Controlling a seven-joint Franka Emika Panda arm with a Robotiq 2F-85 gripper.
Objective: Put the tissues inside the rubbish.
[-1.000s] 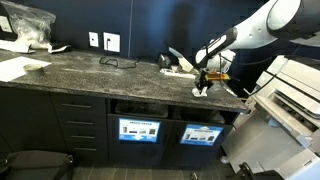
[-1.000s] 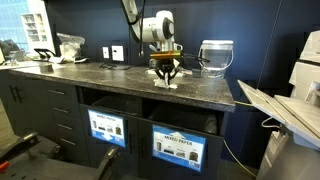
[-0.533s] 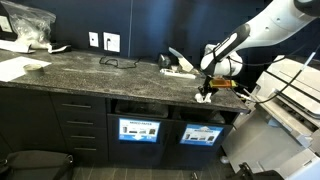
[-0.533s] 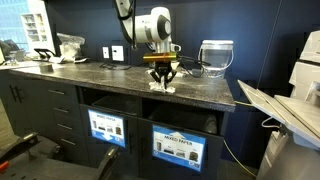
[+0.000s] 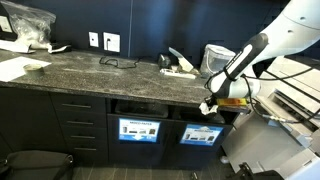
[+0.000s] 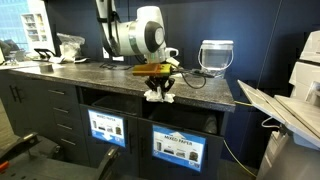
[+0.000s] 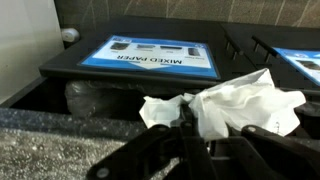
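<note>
The crumpled white tissue (image 7: 240, 100), feather-light and soft, is pinched, seemingly at its bunched middle, by the black gripper (image 7: 193, 128).

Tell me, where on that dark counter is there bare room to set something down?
The widest bare stretch of the countertop runs along its front, between the papers and the clutter beside the clear container. That far end is crowded, and the fingers hold the tissue just off its front edge.
</note>
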